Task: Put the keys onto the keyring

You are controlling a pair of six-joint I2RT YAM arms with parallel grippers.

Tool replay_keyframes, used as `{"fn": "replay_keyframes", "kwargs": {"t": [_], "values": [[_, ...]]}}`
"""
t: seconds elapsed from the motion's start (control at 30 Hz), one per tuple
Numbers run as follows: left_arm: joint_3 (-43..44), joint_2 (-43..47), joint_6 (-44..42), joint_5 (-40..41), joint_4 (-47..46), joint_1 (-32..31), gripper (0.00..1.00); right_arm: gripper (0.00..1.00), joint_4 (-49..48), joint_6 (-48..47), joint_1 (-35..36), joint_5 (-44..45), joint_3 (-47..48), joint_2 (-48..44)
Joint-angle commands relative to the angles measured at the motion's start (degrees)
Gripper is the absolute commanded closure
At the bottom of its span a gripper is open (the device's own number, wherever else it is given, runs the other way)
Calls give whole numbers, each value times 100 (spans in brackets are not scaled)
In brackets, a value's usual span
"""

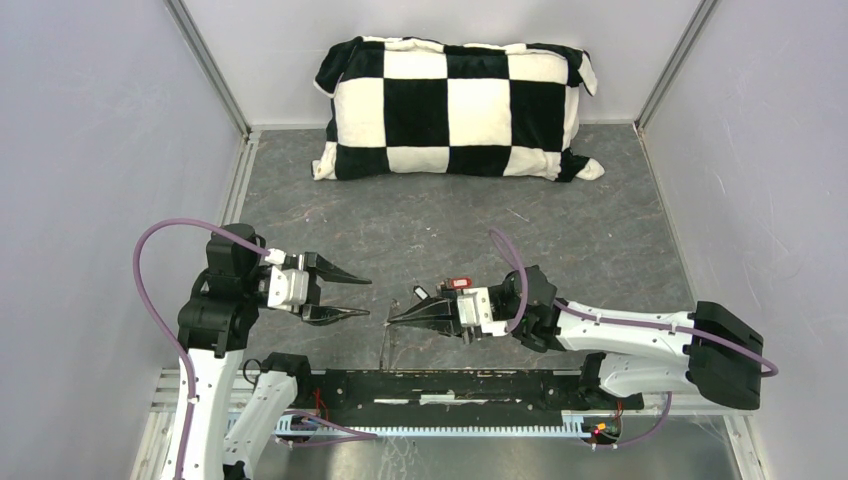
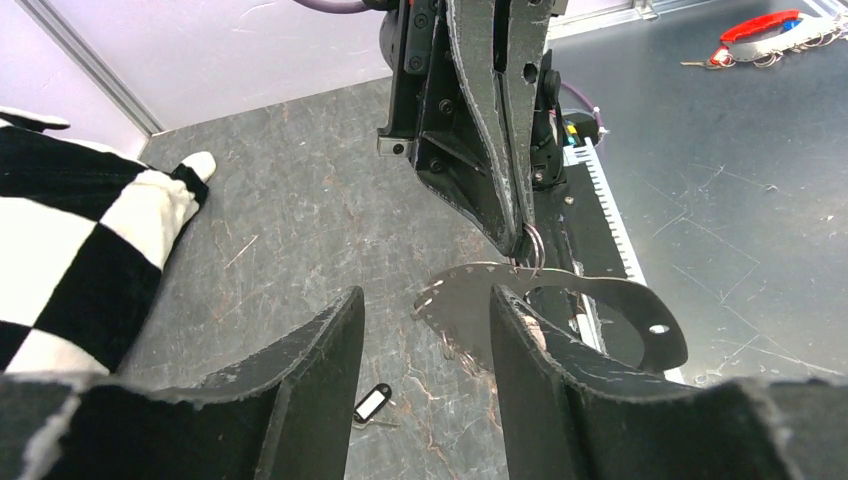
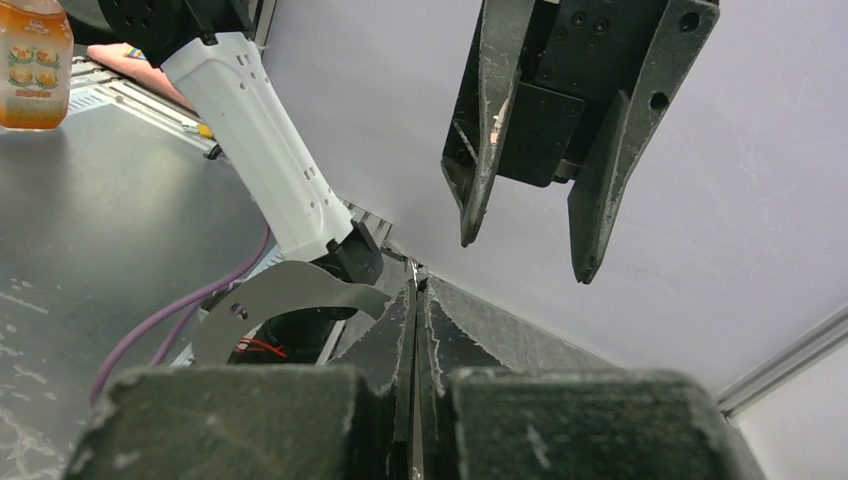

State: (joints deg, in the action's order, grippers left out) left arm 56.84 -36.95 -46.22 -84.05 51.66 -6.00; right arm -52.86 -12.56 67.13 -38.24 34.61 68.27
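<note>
My right gripper (image 1: 395,319) is clamping the stiff, thin grey metal keyring (image 2: 465,300); my left gripper (image 1: 366,297) is gaping; the tiny red-tagged key (image 1: 460,283) and black-tagged key (image 2: 372,403) are lying on the grey table (image 1: 600,200), probably light; I would pinch the plastic tags.

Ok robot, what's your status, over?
Left pincer open. Right pincer shut on keyring. Red key, black key loose on table. Nothing blocking.

Keys (image 1: 460,283) lie on table (image 1: 420,220) behind right pincer (image 1: 391,321).
</note>
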Motion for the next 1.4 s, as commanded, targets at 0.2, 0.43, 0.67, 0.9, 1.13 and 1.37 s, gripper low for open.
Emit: {"fn": "replay_keyframes", "kwargs": {"t": [0.2, 0.43, 0.67, 0.9, 1.13, 1.37], "values": [[76, 87, 149, -148, -136, -20, 57, 99, -1158, 367, 36, 475, 10, -91], [-64, 144, 257, -347, -134, -31, 65, 99, -1885, 991, 26, 838, 7, 221], [-162, 144, 292, -568, -129, -42, 58, 99, -2137, 1237, 26, 990, 170, 503], [-226, 135, 303, -571, -122, -59, 54, 99, -2288, 1434, 25, 1191, 326, 727], [-213, 128, 284, -454, -122, -64, 57, 99, -2299, 1616, 43, 1298, 459, 916], [-217, 109, 262, -265, -121, -68, 67, 99, -2124, 1615, 115, 1397, 514, 970]]}}
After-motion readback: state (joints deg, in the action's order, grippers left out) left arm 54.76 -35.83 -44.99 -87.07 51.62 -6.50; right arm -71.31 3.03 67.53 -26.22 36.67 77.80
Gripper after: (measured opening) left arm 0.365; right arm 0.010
